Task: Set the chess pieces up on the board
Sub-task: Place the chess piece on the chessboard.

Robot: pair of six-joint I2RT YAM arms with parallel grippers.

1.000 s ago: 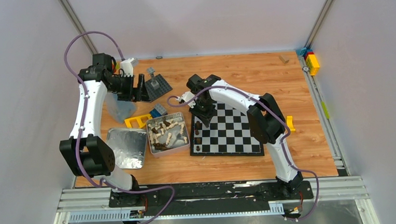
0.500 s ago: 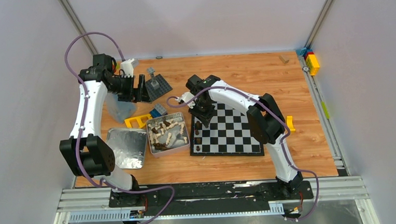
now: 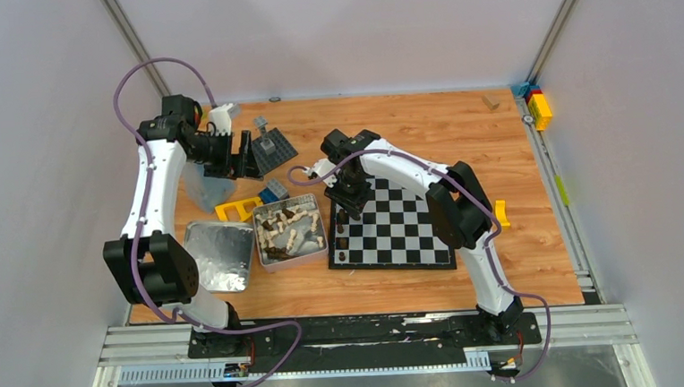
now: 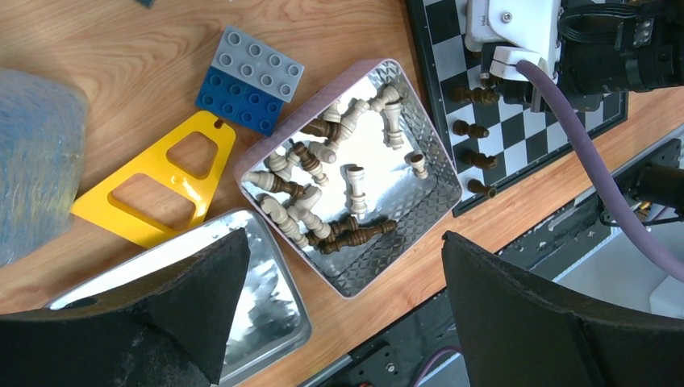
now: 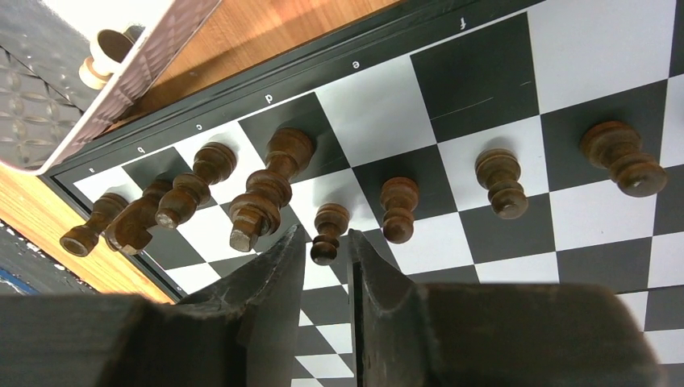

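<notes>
Right wrist view: the right gripper (image 5: 323,236) hangs over the near-left part of the board (image 5: 597,48). Its jaws are parted only a slit. A dark pawn (image 5: 330,216) stands upright between the tips, with a thin gap on each side, so it is not gripped. Two more dark pawns (image 5: 399,205) stand in the same row. Four taller dark pieces (image 5: 262,193) stand along the lettered edge behind them, and one further piece (image 5: 621,157) stands off to the right.

Left wrist view: the left gripper (image 4: 343,242) is spread wide and holds nothing, hovering high behind and to the left of the metal tin (image 4: 452,189). Cream and dark chess pieces (image 4: 323,189) lie jumbled inside the tin. The tin sits just left of the board. A yellow frame (image 4: 153,189) and blue-grey bricks (image 4: 250,81) lie beside it.
</notes>
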